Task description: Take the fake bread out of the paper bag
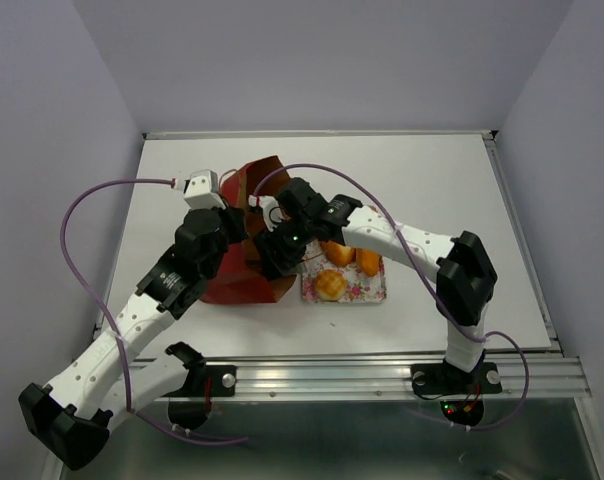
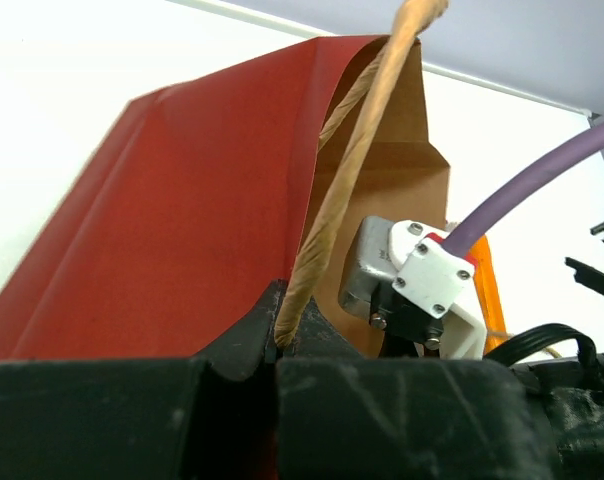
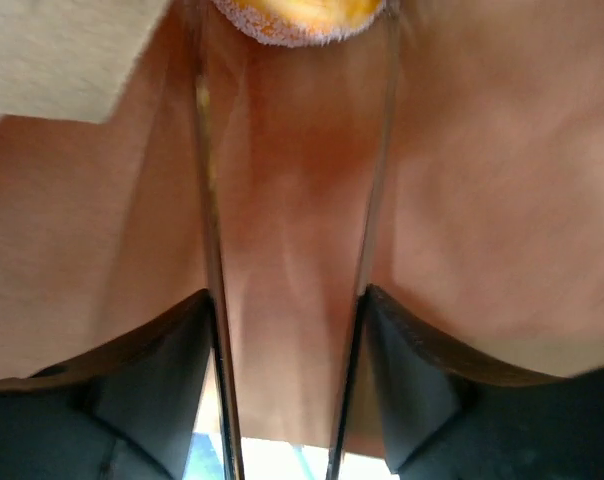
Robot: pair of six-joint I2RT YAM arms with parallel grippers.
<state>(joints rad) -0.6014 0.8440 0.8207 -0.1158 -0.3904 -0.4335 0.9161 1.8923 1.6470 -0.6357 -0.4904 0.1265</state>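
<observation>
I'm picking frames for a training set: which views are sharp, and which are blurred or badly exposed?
Top external: even light, sharp. Left wrist: paper bag crisp, the table behind it washed out white. Right wrist: inside the bag, warm cast, everything soft, the fake bread a fuzzy orange blur at the top edge.

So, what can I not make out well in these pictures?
- Bag inside, top view: hidden by the right arm.
- Bread, right wrist view: blurred, cut off by the top edge; piece unclear.
- Buns on the tray, top view: partly hidden by the same arm; count unclear.
- Bag bottom, left wrist view: hidden by the left gripper.
</observation>
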